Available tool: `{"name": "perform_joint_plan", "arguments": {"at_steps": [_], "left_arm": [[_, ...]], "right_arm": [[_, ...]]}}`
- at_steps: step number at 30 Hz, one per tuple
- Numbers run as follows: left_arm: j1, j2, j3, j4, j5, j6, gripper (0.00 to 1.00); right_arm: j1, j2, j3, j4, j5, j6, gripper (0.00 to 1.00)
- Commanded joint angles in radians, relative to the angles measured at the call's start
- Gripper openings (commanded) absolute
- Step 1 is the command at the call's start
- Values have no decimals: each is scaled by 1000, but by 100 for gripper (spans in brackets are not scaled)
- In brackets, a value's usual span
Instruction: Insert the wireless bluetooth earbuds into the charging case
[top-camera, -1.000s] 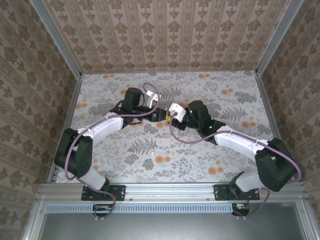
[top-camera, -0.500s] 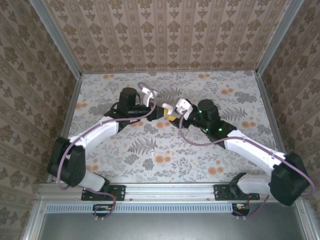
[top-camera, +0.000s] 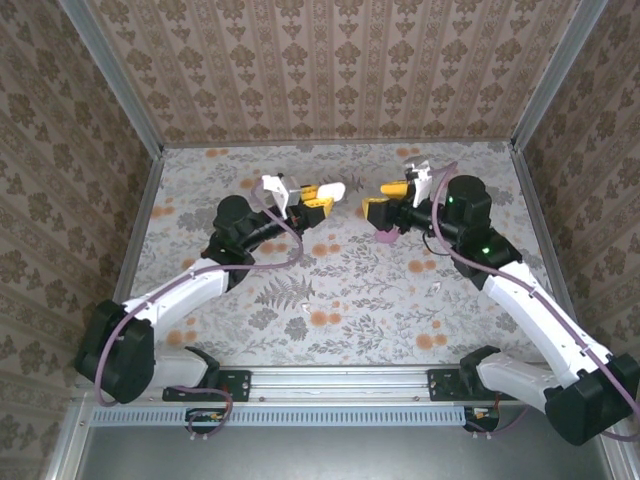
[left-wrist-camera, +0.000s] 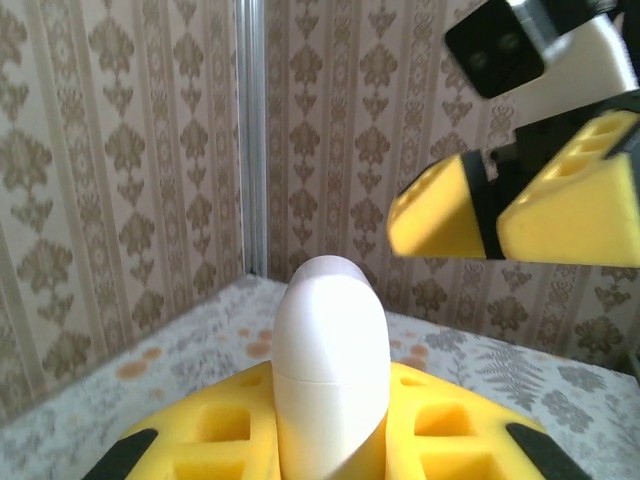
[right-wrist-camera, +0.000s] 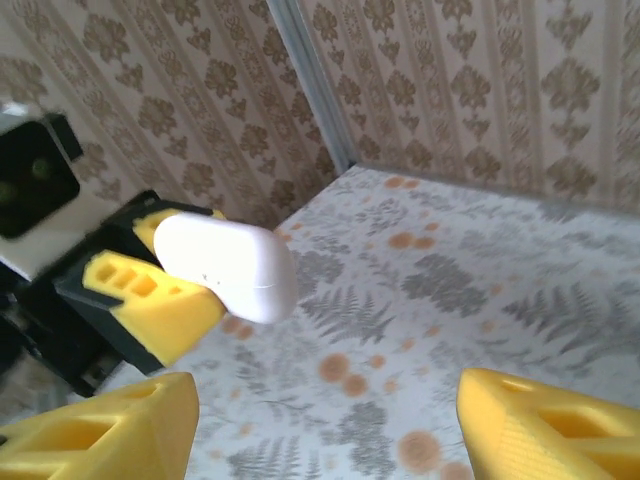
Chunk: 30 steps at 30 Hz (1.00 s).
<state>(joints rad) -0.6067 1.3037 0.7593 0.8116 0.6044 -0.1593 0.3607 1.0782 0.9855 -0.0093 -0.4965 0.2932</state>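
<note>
My left gripper (top-camera: 318, 195) is shut on a white pebble-shaped charging case (top-camera: 331, 190), held in the air above the middle of the table. In the left wrist view the case (left-wrist-camera: 330, 340) stands upright between the yellow pads with its lid closed along a thin seam. My right gripper (top-camera: 380, 200) faces it from the right, open and empty, a short gap away. In the right wrist view the case (right-wrist-camera: 228, 266) pokes out of the left gripper's fingers (right-wrist-camera: 150, 292). Two tiny white bits, possibly earbuds (top-camera: 437, 290) (top-camera: 303, 312), lie on the printed table.
A small pink-purple piece (top-camera: 388, 237) shows just under the right gripper; I cannot tell what it is. Patterned walls (top-camera: 330, 70) close the table on three sides. The flowered table surface (top-camera: 350, 290) lies below both raised grippers.
Both grippers have risen and drawn apart, the left one carrying the case almost straight up. The right gripper has opened and swung right, away from the case.
</note>
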Motion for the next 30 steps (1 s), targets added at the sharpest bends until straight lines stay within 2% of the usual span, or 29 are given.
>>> {"name": "perform_joint_plan", "arguments": {"at_steps": [1, 3, 6, 11, 15, 23, 30], "left_arm": [[-20, 38, -28, 222, -23, 40, 15], [-28, 62, -32, 261, -42, 31, 14], [-38, 87, -16, 263, -70, 39, 14], [-65, 78, 19, 186, -144, 75, 13], [-68, 60, -17, 237, -209, 34, 13], [-77, -7, -143, 256, -215, 83, 13], [-77, 26, -138, 328, -158, 27, 13]], "right_arm": [[-45, 44, 92, -61, -135, 240, 70], [-67, 82, 116, -15, -207, 351, 70], [-70, 121, 125, 52, -276, 413, 70], [-73, 132, 119, 70, -257, 471, 70], [-78, 127, 112, 94, -228, 538, 69], [-85, 153, 116, 33, -292, 404, 66], [-79, 162, 107, 82, -358, 508, 64]]}}
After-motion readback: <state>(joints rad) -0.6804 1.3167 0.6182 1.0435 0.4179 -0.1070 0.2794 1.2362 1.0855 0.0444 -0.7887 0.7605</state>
